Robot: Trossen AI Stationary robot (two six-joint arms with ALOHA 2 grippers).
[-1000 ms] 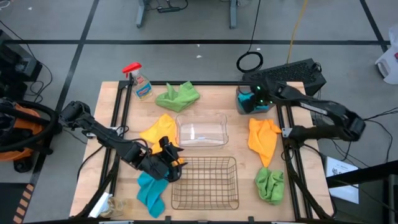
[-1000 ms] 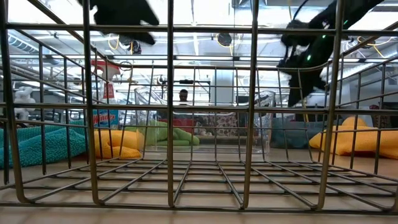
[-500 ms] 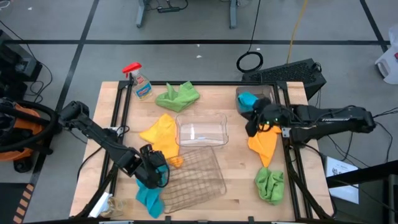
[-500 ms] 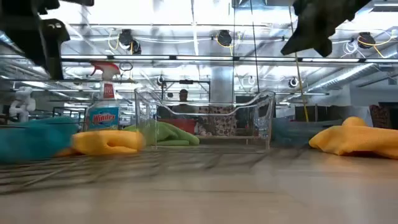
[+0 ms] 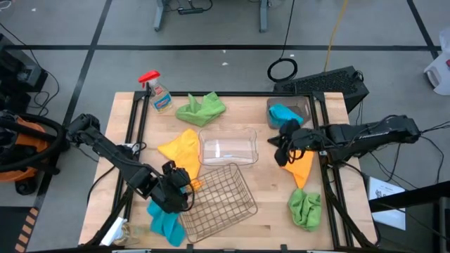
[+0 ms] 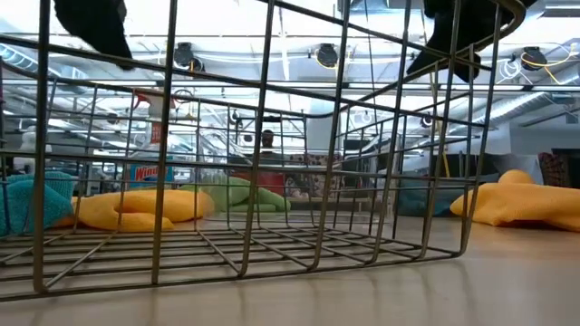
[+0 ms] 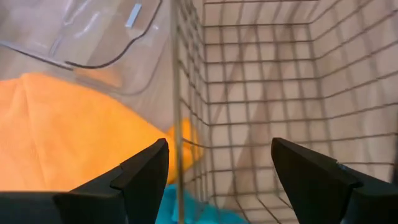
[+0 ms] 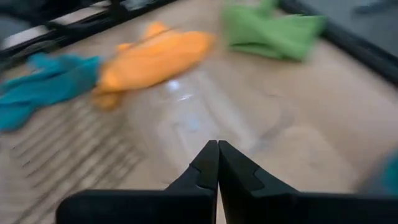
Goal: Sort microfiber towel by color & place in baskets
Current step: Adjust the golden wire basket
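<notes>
Left of the wire basket, a teal towel lies on the wood surface, and the left gripper hangs right at that basket's left wall. Its fingers are spread wide and straddle the wire of the wall, holding no cloth. A yellow towel sits just behind it, touching the basket's corner. Behind the wire basket is the clear basket, with nothing in it, and a green towel lies beyond that. Far back-left of the wire basket stands a spray bottle; from the low view the label looks like "Windex", only partly readable through the mesh.

Right of the wire basket, the right gripper hovers with fingers pinched together on nothing, next to an orange towel. Another green towel lies nearer, and the grey bin already has a teal towel in it.

My guess is the left arm is repositioning the wire basket rather than sorting. Next it needs to let go and pick up a cloth.
</notes>
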